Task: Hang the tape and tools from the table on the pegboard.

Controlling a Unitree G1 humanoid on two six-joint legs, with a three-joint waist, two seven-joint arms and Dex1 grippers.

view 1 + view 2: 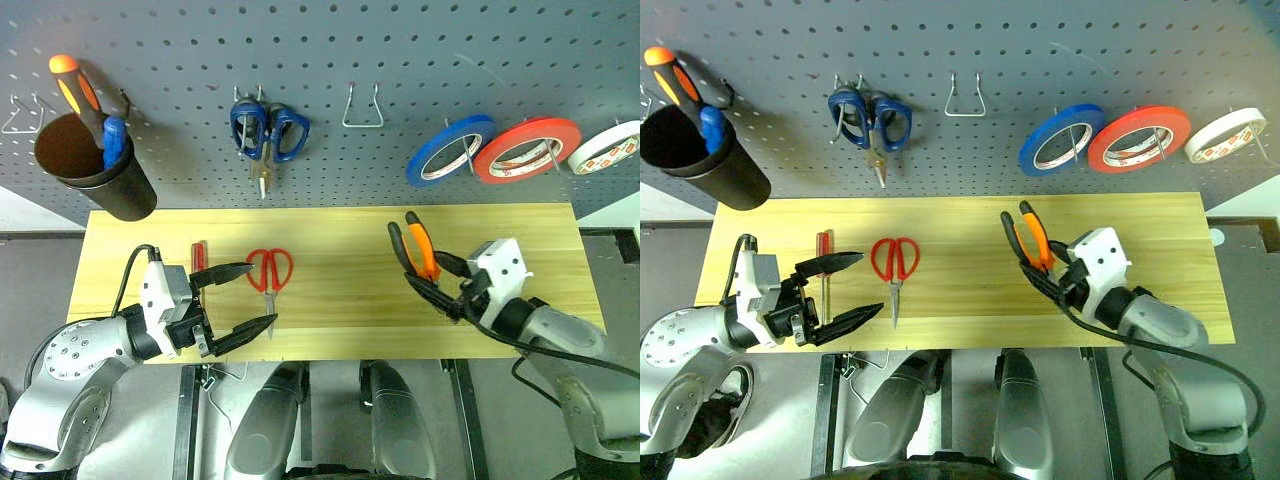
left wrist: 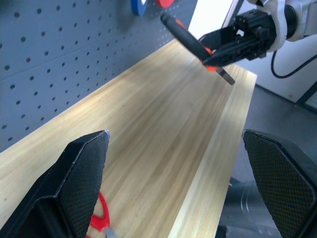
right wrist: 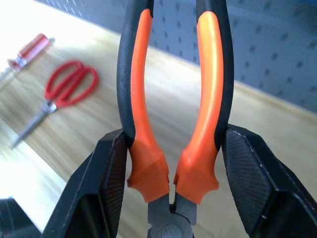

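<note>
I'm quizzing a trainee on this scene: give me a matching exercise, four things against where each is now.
Things:
1. pliers
2. red-handled scissors
3. red tape
4. blue-handled scissors

Places:
A. hanging on the pegboard, between the blue roll and the white roll
B. held in the right pincer
C. lying on the table
D. hanging on a pegboard hook

Pairs: 1-B, 2-C, 3-A, 4-D

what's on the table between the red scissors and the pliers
Nothing: in the left eye view, only bare table separates the red scissors from the pliers.
</note>
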